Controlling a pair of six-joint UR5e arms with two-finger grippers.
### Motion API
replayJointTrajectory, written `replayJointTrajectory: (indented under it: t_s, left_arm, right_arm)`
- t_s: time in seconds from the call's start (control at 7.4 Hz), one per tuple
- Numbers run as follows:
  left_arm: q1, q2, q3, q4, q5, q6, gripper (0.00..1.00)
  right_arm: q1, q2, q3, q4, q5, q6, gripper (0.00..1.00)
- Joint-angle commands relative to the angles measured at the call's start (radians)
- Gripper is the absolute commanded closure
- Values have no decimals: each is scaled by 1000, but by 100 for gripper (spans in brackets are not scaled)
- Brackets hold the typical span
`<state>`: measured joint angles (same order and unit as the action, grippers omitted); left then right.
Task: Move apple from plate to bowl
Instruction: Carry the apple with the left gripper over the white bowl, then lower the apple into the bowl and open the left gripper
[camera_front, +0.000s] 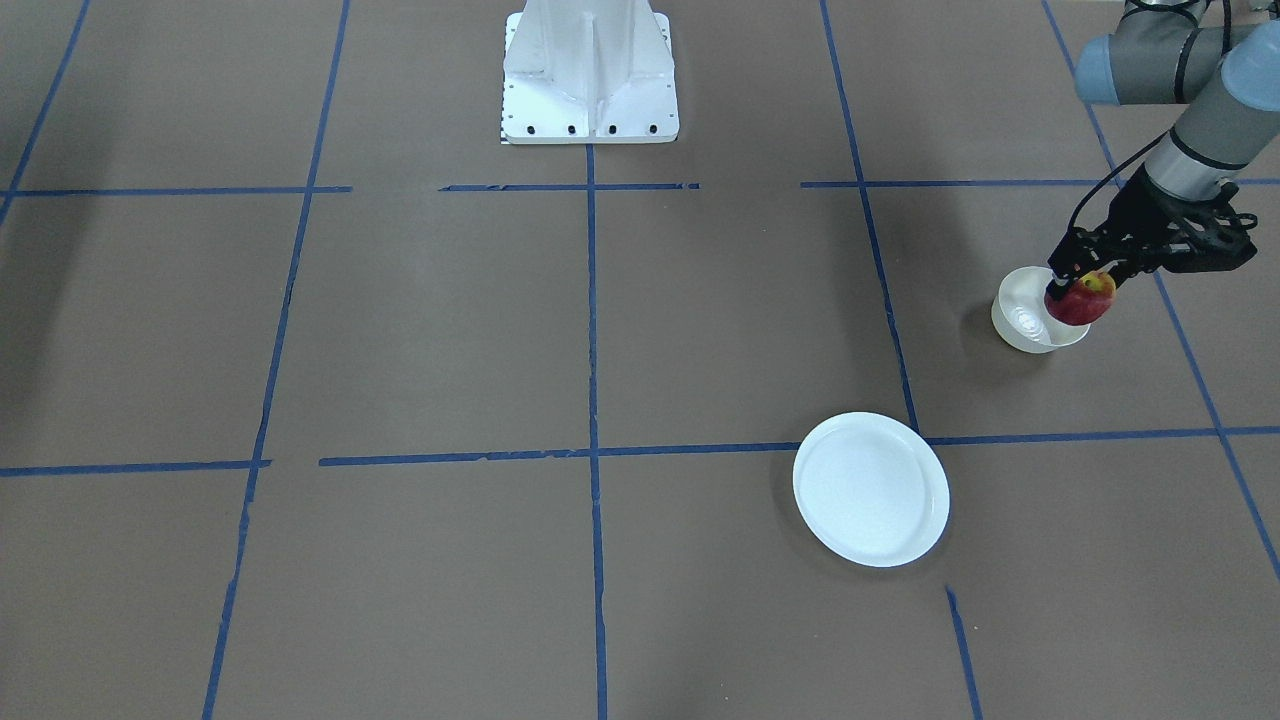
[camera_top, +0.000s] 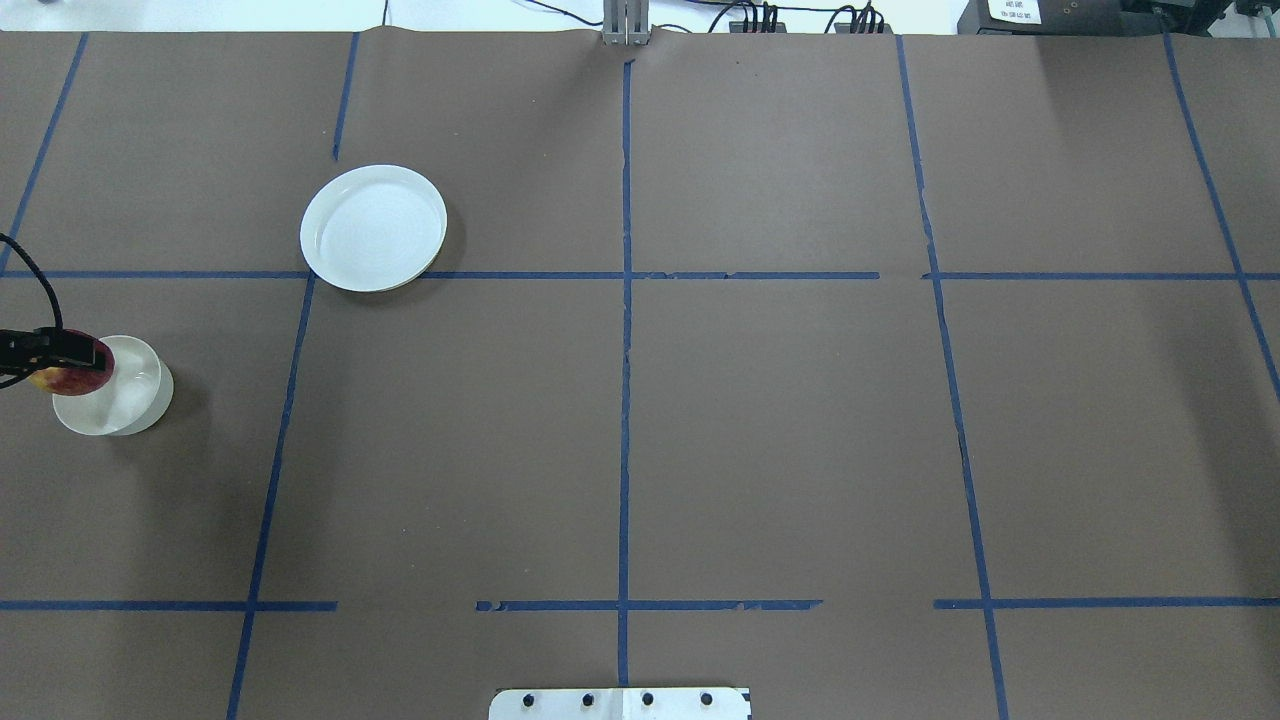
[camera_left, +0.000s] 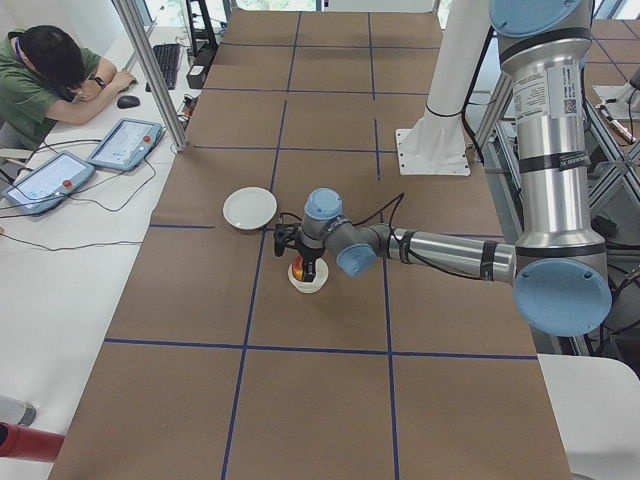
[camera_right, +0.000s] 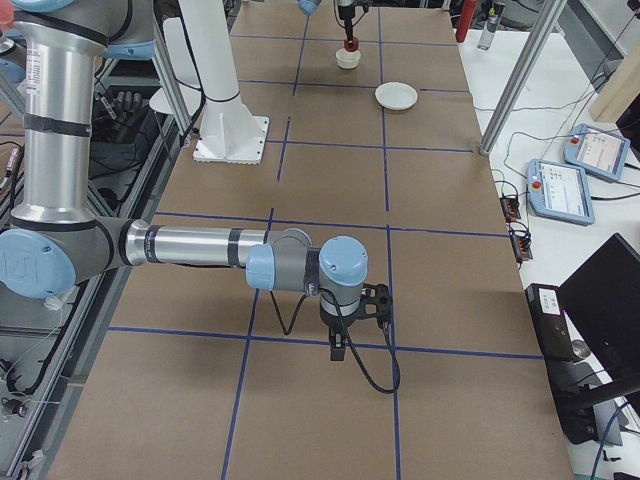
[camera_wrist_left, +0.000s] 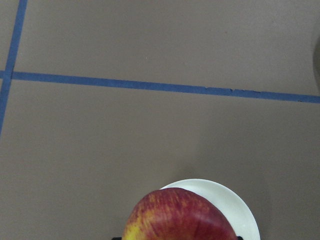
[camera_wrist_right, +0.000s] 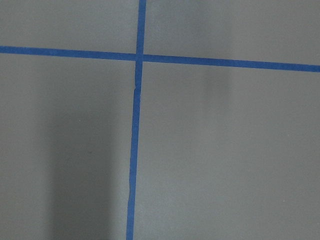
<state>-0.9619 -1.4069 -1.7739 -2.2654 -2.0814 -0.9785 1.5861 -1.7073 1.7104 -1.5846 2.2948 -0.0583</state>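
Note:
The red apple (camera_front: 1082, 300) with its yellow patch is held in my left gripper (camera_front: 1084, 288), which is shut on it. The apple hangs just over the near rim of the small cream bowl (camera_front: 1020, 325), above it and not resting inside. In the overhead view the apple (camera_top: 68, 378) and the left gripper (camera_top: 72, 362) sit at the bowl's (camera_top: 128, 400) left edge. The left wrist view shows the apple (camera_wrist_left: 180, 217) over the bowl (camera_wrist_left: 237, 207). The flat white plate (camera_front: 870, 488) lies empty, away from the bowl. My right gripper (camera_right: 340, 345) points down at the bare table far from all this; it is open and empty.
The robot's white base (camera_front: 590, 75) stands at the table's middle back edge. Blue tape lines mark a grid on the brown table. An operator (camera_left: 50, 70) sits at a side desk with teach pendants (camera_left: 125, 143).

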Motion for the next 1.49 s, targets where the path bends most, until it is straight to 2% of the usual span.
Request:
replayJointTrajectory:
  t_s: [0.0,0.27,0.54,0.95,1.08,1.35]
  left_arm:
    - [41,-4,5,0,27,-38,63]
    - [69,-6,8,0,29,-45,62]
    - [77,-6,10,3,38,-43,36]
    - [78,-6,24,3,43,-45,7]
    - [78,-6,22,3,43,-46,1]
    - [77,-10,14,3,37,-46,1]
  right_arm:
    - [0,0,0,0,0,0,0]
    - [0,0,0,0,0,0,0]
    - [0,0,0,0,0,0,0]
    - [0,0,0,0,0,0,0]
    - [0,0,0,0,2,0,0]
    - [0,0,0,0,0,0,0]
